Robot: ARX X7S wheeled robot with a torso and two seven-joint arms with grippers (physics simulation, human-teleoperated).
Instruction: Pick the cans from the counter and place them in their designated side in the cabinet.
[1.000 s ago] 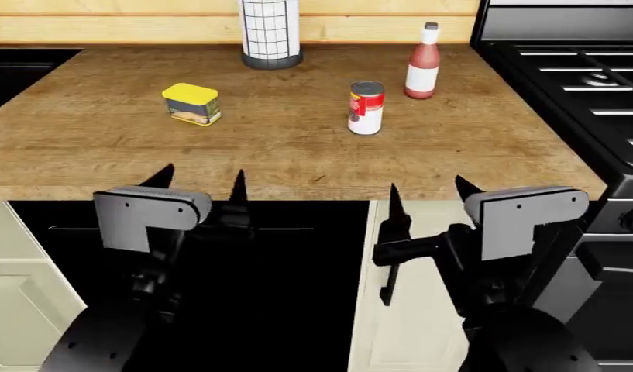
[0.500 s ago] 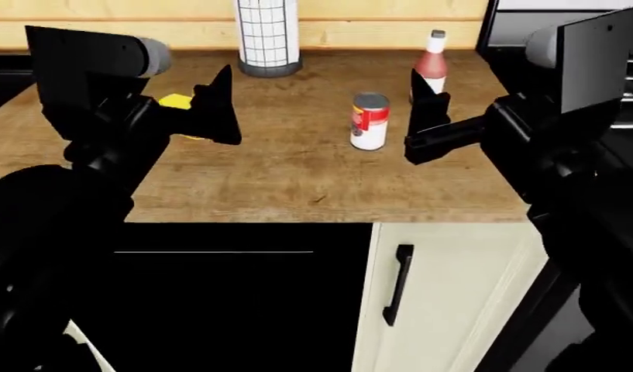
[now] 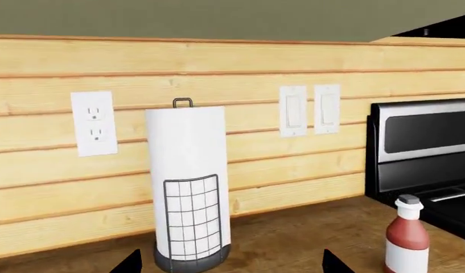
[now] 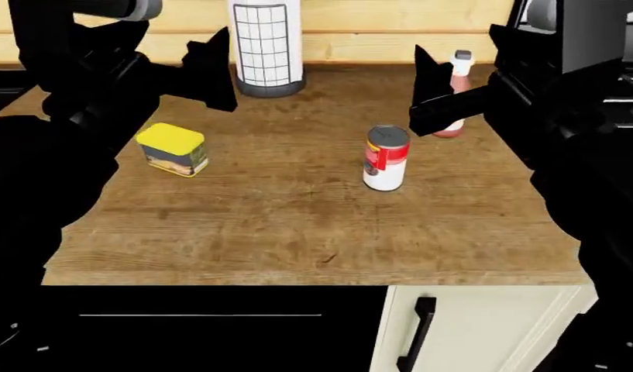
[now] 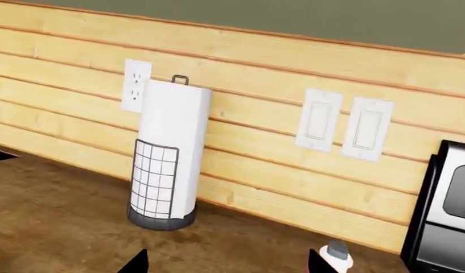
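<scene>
Reaching out over a brown wood-grain surface (image 4: pixel 295 225), both arms hover above two cans, neither one grasped yet. The left gripper (image 4: pixel 208 66) hangs beyond the yellow-lidded tin (image 4: pixel 173 149), which sits apart from it on the left part of the surface. The right gripper (image 4: pixel 432 85) hangs above and just behind the red-and-white can (image 4: pixel 386 158), which stands upright near the middle. Both wrist views show two dark fingertips set well apart with nothing between them, so both grippers look spread wide and empty.

To do this step well, each gripper should probably draw back and drop until its fingers straddle its can. The round can could tip if nudged from one side. The squat tin is probably best taken across its shorter width.

A red sauce bottle (image 4: pixel 457 97) stands close behind the right gripper and could be knocked over. A white paper towel roll (image 4: pixel 264 43) in a black wire holder stands at the back by a pale plank wall (image 3: pixel 240 62) with an outlet (image 3: pixel 94 122) and light switches (image 3: pixel 308 109). A black stove (image 3: pixel 422 142) adjoins the right end. Below the front edge a dark opening sits beside a cream cabinet door (image 4: pixel 482 329).
</scene>
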